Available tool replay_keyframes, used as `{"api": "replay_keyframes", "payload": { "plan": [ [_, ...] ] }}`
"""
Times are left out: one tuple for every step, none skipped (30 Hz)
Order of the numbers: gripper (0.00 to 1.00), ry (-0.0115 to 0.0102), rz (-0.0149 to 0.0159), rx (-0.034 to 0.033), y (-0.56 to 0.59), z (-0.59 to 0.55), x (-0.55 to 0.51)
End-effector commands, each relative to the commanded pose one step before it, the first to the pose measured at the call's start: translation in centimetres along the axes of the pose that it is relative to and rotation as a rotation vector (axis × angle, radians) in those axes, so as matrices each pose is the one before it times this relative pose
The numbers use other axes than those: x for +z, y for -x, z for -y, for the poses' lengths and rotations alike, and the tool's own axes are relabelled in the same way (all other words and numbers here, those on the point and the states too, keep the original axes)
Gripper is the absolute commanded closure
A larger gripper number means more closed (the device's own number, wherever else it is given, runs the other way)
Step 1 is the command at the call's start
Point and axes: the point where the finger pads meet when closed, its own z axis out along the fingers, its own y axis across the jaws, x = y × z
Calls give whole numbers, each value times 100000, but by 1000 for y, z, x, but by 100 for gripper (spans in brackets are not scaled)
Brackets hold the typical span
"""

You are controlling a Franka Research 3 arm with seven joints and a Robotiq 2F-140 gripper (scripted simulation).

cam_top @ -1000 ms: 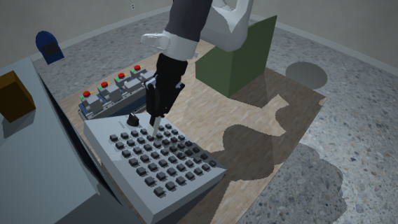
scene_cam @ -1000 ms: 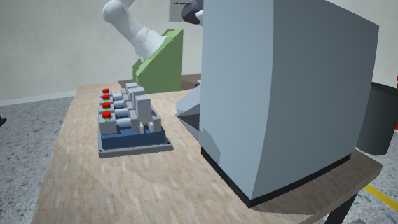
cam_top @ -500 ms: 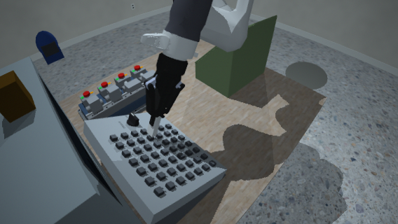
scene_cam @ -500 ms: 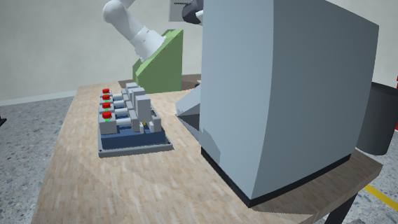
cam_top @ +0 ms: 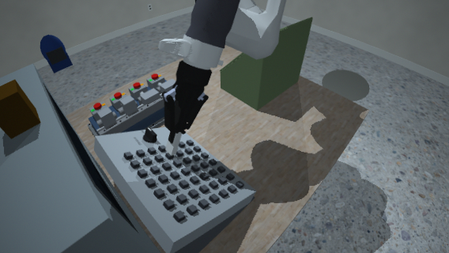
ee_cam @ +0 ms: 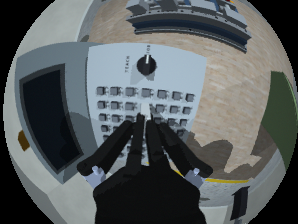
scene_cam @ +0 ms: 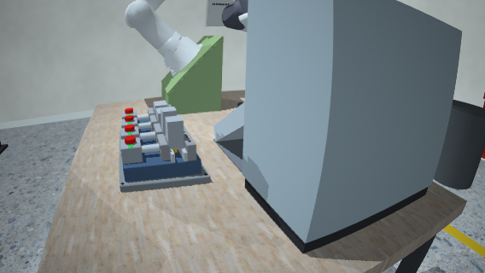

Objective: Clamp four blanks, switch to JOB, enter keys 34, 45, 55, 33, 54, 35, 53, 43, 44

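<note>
My gripper is shut on a white stylus, its tip pointing down at a dark key in the upper rows of the grey keypad. In the wrist view the stylus tip sits on the second row of keys, just below the black selector knob. No key is lit. The knob stands at the keypad's top edge. The vise fixture behind the keypad holds grey blanks in its stations, with red valve buttons and small green lenses beside them. In the exterior view the fixture shows green lenses lit by the valves.
The big grey cabinet hides the keypad in the exterior view. A green wedge block stands behind the arm. A brown box sits on the cabinet top. A dark bin stands off the table's right end.
</note>
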Motion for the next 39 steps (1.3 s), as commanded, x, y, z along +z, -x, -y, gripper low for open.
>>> {"api": "replay_keyframes", "payload": {
  "plan": [
    [100, -188, 79, -820, 92, 43, 197],
    [100, 0, 0, 0, 0, 0, 52],
    [100, 0, 0, 0, 0, 0, 0],
    [100, 0, 0, 0, 0, 0, 0],
    [100, 0, 0, 0, 0, 0, 55],
    [100, 0, 0, 0, 0, 0, 57],
    [100, 0, 0, 0, 0, 0, 58],
    [100, 0, 0, 0, 0, 0, 59],
    [100, 0, 0, 0, 0, 0, 60],
    [100, 0, 0, 0, 0, 0, 60],
    [100, 0, 0, 0, 0, 0, 60],
    [100, 0, 0, 0, 0, 0, 59],
    [100, 0, 0, 0, 0, 0, 58],
    [100, 0, 0, 0, 0, 0, 57],
    [100, 0, 0, 0, 0, 0, 54],
    [100, 0, 0, 0, 0, 0, 52],
    [100, 0, 0, 0, 0, 0, 49],
    [100, 0, 0, 0, 0, 0, 46],
    [100, 0, 0, 0, 0, 0, 43],
    [100, 0, 0, 0, 0, 0, 0],
    [100, 0, 0, 0, 0, 0, 0],
    [100, 0, 0, 0, 0, 0, 39],
    [100, 0, 0, 0, 0, 0, 35],
    [100, 0, 0, 0, 0, 0, 31],
    [100, 0, 0, 0, 0, 0, 27],
    [100, 0, 0, 0, 0, 0, 23],
    [100, 0, 0, 0, 0, 0, 19],
    [100, 0, 0, 0, 0, 0, 15],
    [100, 0, 0, 0, 0, 0, 11],
    [100, 0, 0, 0, 0, 0, 8],
    [100, 0, 0, 0, 0, 0, 5],
    [100, 0, 0, 0, 0, 0, 3],
    [100, 0, 0, 0, 0, 0, 1],
    [100, 0, 0, 0, 0, 0, 0],
    [100, 0, 0, 0, 0, 0, 0],
    [100, 0, 0, 0, 0, 0, 0],
    [100, 0, 0, 0, 0, 0, 0],
    [100, 0, 0, 0, 0, 0, 0],
    [100, 0, 0, 0, 0, 0, 0]
  ]
}}
